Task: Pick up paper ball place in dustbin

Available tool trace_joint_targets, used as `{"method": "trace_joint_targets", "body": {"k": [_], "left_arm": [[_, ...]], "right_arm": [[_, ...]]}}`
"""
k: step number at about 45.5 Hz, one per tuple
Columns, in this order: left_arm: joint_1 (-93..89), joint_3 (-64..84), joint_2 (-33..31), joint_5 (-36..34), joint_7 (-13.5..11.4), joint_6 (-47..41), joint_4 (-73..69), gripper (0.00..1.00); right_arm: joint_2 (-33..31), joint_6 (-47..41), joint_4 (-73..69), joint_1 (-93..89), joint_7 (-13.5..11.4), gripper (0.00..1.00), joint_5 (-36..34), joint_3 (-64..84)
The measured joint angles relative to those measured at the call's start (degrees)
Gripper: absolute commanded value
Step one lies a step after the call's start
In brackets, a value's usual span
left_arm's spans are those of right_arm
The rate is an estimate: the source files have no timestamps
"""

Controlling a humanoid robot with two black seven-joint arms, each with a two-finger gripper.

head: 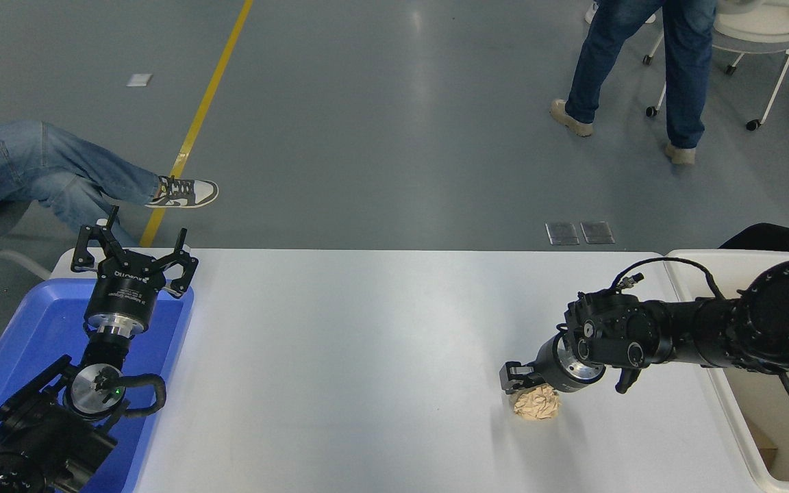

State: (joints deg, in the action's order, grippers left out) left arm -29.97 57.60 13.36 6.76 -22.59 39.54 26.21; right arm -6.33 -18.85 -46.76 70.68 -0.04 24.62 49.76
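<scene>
The paper ball (537, 404), a wrinkly tan wad, lies on the white table (367, 356) at the right of the middle. My right gripper (526, 385) is down against the ball's upper left side and covers part of it; its far side is hidden by the wrist. The dustbin (745, 445), an off-white tub, stands at the table's right end, partly behind my right arm. My left gripper (134, 257) is open and empty, parked over the blue tray at the lower left.
A blue tray (18, 356) lies under the left arm. A brown scrap (768, 446) lies inside the dustbin. A person's legs (641, 68) walk on the floor at the far right, by a chair (757, 27). Another person's leg (59, 164) stretches out at the left.
</scene>
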Motion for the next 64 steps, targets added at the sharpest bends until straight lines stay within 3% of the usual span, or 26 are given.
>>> {"method": "trace_joint_targets", "body": {"k": [16, 29, 43, 64], "left_arm": [[0.0, 0.0, 0.0, 0.0, 0.0, 0.0, 0.0, 1.0], [0.0, 0.0, 0.0, -0.1, 0.1, 0.0, 0.0, 1.0], [0.0, 0.0, 0.0, -0.1, 0.1, 0.1, 0.0, 1.0], [0.0, 0.0, 0.0, 0.0, 0.0, 0.0, 0.0, 1.0]], "right_arm": [[-4.0, -0.7, -8.0, 11.6, 0.3, 0.0, -0.2, 6.3], [-9.7, -6.5, -23.7, 35.4, 0.4, 0.0, -4.9, 14.4], [-11.0, -13.2, -34.4, 55.3, 0.5, 0.0, -8.4, 19.6], [-13.2, -15.7, -35.9, 60.8, 0.2, 0.0, -7.2, 24.0]]}}
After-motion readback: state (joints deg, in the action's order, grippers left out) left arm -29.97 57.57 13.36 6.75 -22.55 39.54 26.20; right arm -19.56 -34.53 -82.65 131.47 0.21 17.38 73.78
